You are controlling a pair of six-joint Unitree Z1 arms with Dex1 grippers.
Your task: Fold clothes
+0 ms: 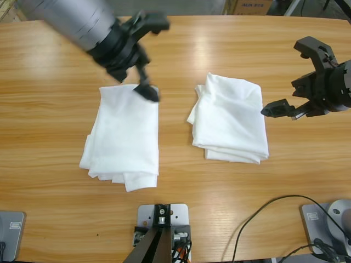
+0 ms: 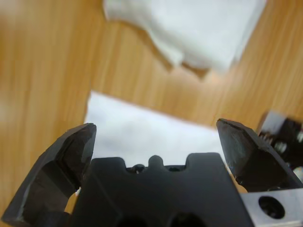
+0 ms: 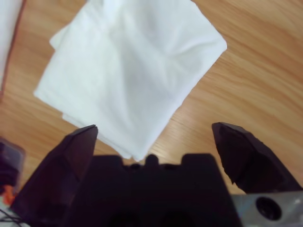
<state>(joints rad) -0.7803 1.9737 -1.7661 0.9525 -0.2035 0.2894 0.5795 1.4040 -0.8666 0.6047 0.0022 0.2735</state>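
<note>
Two folded white clothes lie side by side on the wooden table [image 1: 49, 66]. The left one [image 1: 123, 139] is a long folded piece. My left gripper [image 1: 155, 57] hangs open over its far edge, one jaw tip well above the cloth. In the left wrist view that cloth [image 2: 137, 125] shows between the spread jaws of the left gripper [image 2: 156, 135], and the other bundle [image 2: 199, 28] lies beyond. The right bundle [image 1: 230, 120] is squarer, with stacked layers. My right gripper [image 1: 283, 78] stands open just to its right, holding nothing. The right wrist view has the bundle [image 3: 128, 71] ahead of the right gripper [image 3: 154, 135].
Black cables [image 1: 263, 216] trail over the table's near right corner. Cardboard boxes [image 1: 249, 6] stand beyond the far edge. A strip of bare wood [image 1: 176, 109] separates the two clothes.
</note>
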